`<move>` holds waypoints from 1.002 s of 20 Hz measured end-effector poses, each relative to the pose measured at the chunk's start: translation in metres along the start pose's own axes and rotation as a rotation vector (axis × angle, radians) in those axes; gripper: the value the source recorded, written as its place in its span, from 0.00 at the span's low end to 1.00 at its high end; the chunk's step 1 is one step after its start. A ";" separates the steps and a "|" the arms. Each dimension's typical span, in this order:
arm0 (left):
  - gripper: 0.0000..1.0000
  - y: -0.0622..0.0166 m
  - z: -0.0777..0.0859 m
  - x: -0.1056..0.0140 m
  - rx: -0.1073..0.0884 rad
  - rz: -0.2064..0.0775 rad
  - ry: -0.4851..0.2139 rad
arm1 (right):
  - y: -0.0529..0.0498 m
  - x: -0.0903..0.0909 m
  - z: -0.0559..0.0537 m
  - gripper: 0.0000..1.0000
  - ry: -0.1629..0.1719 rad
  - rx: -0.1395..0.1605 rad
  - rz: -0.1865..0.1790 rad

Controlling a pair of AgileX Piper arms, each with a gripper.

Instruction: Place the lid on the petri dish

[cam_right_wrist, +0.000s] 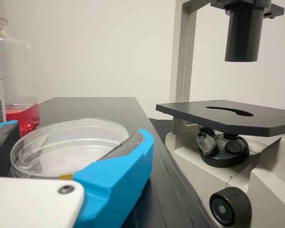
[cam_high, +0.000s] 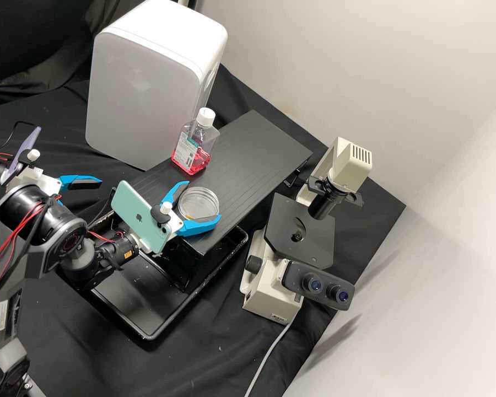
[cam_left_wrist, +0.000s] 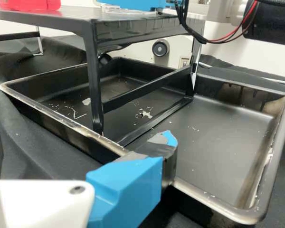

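- The right end effector [cam_high: 200, 203] grips the clear round plastic petri dish [cam_right_wrist: 69, 142], which rests on the black slatted metal stand [cam_high: 259, 151].
- The left end effector [cam_left_wrist: 78, 137] is spread open at the rim of the shallow black metal tray [cam_left_wrist: 47, 110].

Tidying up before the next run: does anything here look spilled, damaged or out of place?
Small white flecks and scratch-like marks litter the floor of the black tray under the raised shelf, like debris or wear. The petri dish and flask sit level, unspilled.

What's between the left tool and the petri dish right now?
The right arm's wrist, carrying a mint-green phone, sits between the left tool and the petri dish, as the high view shows.
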 end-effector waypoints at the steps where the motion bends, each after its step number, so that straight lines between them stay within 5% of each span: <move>1: 1.00 0.0000 0.000 0.000 0.001 0.000 0.000 | 0.000 0.000 0.000 1.00 0.000 0.000 0.000; 15: 1.00 0.0001 0.000 0.000 0.007 0.002 0.004 | 0.001 -0.003 -0.002 1.00 0.012 -0.002 -0.006; 20: 1.00 0.0002 0.001 0.001 0.041 0.008 0.021 | 0.005 -0.013 -0.006 1.00 0.026 -0.007 -0.021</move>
